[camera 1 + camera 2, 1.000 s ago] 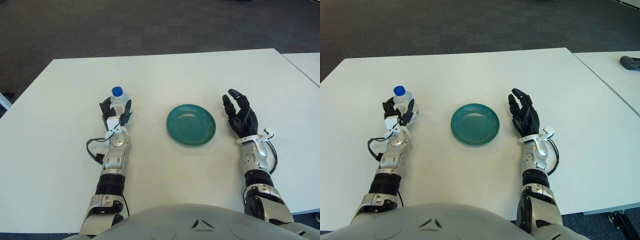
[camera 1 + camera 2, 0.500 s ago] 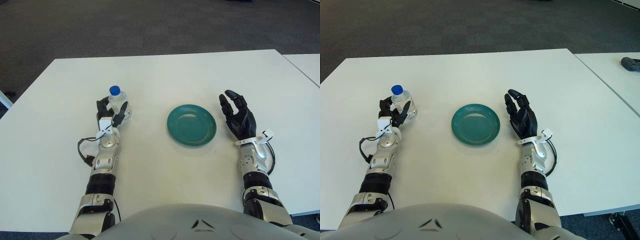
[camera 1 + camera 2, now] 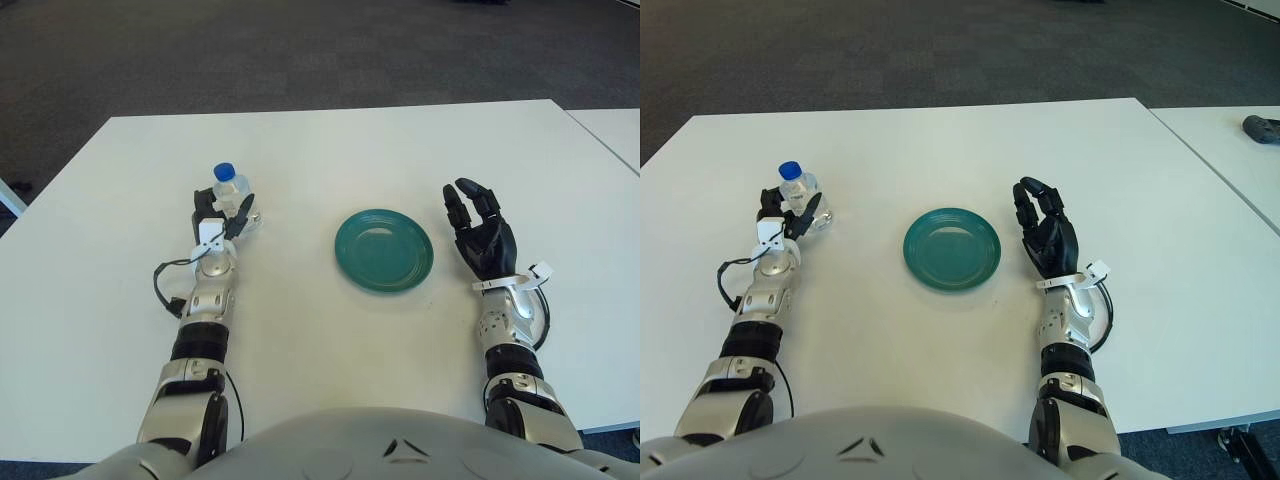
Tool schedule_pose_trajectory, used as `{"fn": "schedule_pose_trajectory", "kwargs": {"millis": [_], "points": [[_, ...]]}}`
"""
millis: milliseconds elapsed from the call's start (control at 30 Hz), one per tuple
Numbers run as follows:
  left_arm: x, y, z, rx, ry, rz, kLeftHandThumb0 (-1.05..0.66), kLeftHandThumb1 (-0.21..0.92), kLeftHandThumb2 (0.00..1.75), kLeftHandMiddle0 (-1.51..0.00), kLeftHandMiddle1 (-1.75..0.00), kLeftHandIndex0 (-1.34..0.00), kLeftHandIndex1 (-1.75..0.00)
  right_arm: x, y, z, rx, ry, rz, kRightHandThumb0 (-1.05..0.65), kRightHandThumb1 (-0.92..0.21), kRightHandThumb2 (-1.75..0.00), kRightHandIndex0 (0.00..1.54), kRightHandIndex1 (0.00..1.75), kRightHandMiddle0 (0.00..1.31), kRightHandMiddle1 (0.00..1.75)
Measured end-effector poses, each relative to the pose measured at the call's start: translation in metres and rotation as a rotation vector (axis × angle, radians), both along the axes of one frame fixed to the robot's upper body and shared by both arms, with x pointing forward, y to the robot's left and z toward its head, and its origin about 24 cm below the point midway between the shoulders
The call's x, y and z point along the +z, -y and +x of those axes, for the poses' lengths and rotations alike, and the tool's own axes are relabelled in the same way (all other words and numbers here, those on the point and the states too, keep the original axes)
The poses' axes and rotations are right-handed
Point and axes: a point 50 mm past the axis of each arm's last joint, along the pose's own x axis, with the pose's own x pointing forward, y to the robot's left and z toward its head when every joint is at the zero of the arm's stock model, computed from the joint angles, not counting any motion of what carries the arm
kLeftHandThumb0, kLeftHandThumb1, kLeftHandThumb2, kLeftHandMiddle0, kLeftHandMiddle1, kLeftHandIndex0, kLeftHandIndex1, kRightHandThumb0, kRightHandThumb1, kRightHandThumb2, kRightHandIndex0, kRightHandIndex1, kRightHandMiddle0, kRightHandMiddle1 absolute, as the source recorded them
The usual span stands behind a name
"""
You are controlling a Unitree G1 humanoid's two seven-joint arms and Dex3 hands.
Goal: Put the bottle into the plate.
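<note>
We see the bottle [image 3: 231, 196], a small clear one with a blue cap [image 3: 224, 171], tilted to the left over the white table [image 3: 320, 140] at our left side. It sits well apart from the plate [image 3: 384, 249], with bare tabletop between the two. Our left hand [image 3: 217, 222] is at the bottle: its dark fingers [image 3: 243, 210] curl around the lower part of the bottle from the near side, as the hand closes on it, while the cap and shoulder of the bottle rise above the fingers. We cannot tell whether the base of the bottle touches the table or is raised just off it. A black cable [image 3: 165, 292] loops out from the left forearm and lies over the table beside it.

The plate is round and teal green, lying flat near the middle of the table, with nothing in it. To its right, just beside its rim but not touching, our right hand [image 3: 483, 236] is held above the table with the palm turned towards the plate and the fingers spread loosely upward, holding nothing.

Beyond the far edge of the table lies dark carpet [image 3: 300, 50]. The corner of a second white table [image 3: 1240, 150] shows at the right, with a small dark object [image 3: 1262, 127] on it.
</note>
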Motion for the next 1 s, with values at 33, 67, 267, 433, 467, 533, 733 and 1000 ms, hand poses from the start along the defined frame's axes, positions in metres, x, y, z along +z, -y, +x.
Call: {"fn": "schedule_pose_trajectory", "kwargs": {"millis": [33,67,267,433,467,533,733,1000], "points": [[0.0,0.001,0.002,-0.003,0.002,0.002,-0.5,0.45,0.96,-0.47,-1.72,-0.62,-1.58,0.0,0.0,0.0,0.0,0.0,0.0,-0.84,-0.92,-0.67,0.45,0.03,0.04,1.01],[0.0,0.001,0.004,-0.007,0.004,0.004,-0.5,0.43,1.0,-0.48,-1.72,-0.62,-1.59,0.0,0.0,0.0,0.0,0.001,0.0,-0.84,-0.92,-0.66,0.45,0.03,0.04,1.01],[-0.001,0.009,0.012,-0.047,0.005,0.012,-0.49,0.31,1.27,-0.74,-1.74,-0.63,-1.71,0.001,0.0,-0.002,-0.001,0.004,0.0,-0.82,-0.92,-0.64,0.45,0.03,0.05,1.02],[0.001,0.017,0.016,-0.077,0.003,0.021,-0.52,0.21,1.44,-0.99,-1.75,-0.7,-1.74,0.001,0.0,-0.004,-0.002,0.007,0.0,-0.81,-0.92,-0.63,0.46,0.03,0.05,1.02],[0.001,0.018,0.016,-0.082,0.003,0.022,-0.52,0.2,1.45,-1.0,-1.75,-0.71,-1.74,0.001,0.0,-0.005,-0.002,0.008,0.0,-0.81,-0.92,-0.63,0.46,0.03,0.05,1.02],[0.002,0.02,0.017,-0.094,0.004,0.019,-0.53,0.18,1.48,-1.07,-1.75,-0.72,-1.74,0.001,-0.001,-0.005,-0.003,0.01,0.002,-0.82,-0.92,-0.62,0.46,0.03,0.05,1.02],[0.002,0.022,0.017,-0.124,0.014,0.01,-0.53,0.15,1.52,-1.16,-1.75,-0.74,-1.75,0.002,-0.002,-0.006,-0.009,0.017,0.016,-0.84,-0.92,-0.59,0.44,0.02,0.06,1.02],[0.001,0.022,0.014,-0.153,0.038,0.005,-0.55,0.12,1.56,-1.21,-1.75,-0.77,-1.75,0.002,-0.004,-0.007,-0.008,0.026,0.016,-0.82,-0.92,-0.62,0.44,0.02,0.03,1.0]]}}
